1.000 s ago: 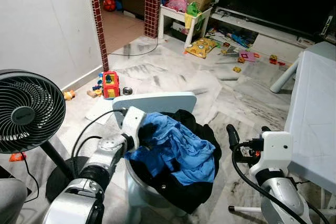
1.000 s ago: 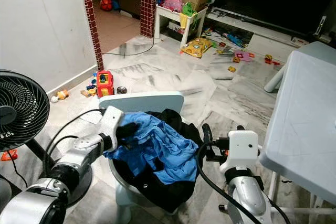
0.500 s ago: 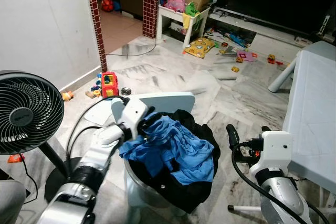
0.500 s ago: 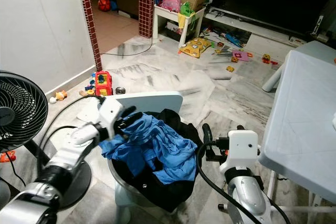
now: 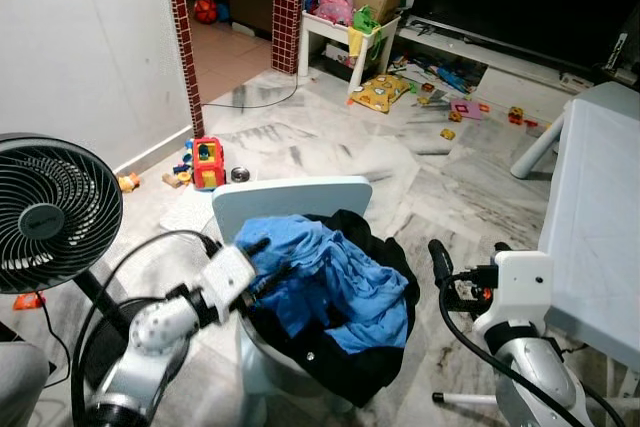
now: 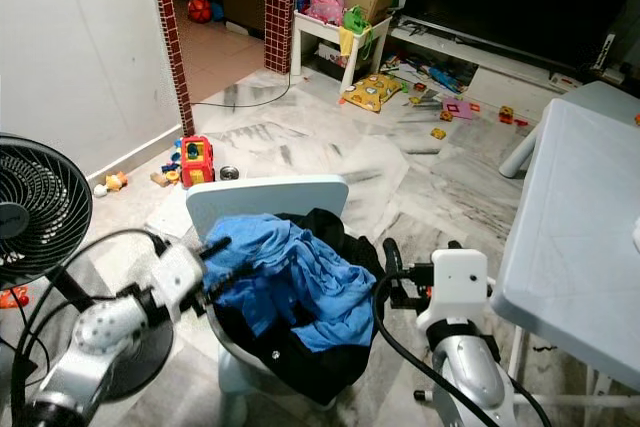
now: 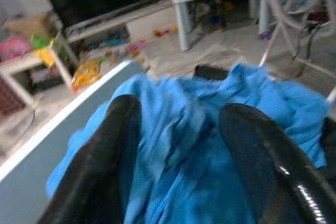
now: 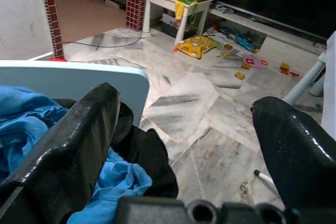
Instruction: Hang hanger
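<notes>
- A blue garment (image 5: 330, 282) lay heaped on top of dark clothes (image 5: 335, 362) that filled a pale chair (image 5: 290, 197), the blue cloth toward the chair's back edge and the dark cloth spilling over its front edge.
- The left gripper (image 5: 258, 265) sat at the blue garment's left edge, its two fingers (image 7: 113, 150) spread apart with the blue cloth seen between them; whether they touched the cloth could not be told.
- The right gripper (image 5: 470, 267) hovered just beside the chair's right edge, fingers wide apart and grasping nothing.
- No hanger could be made out among the clothes.
- A black fan (image 5: 50, 212) stood to the robot's left, and a grey table (image 5: 595, 227) to its right.
- Toys (image 5: 210, 162) lay scattered on the marble floor (image 5: 330, 147).
</notes>
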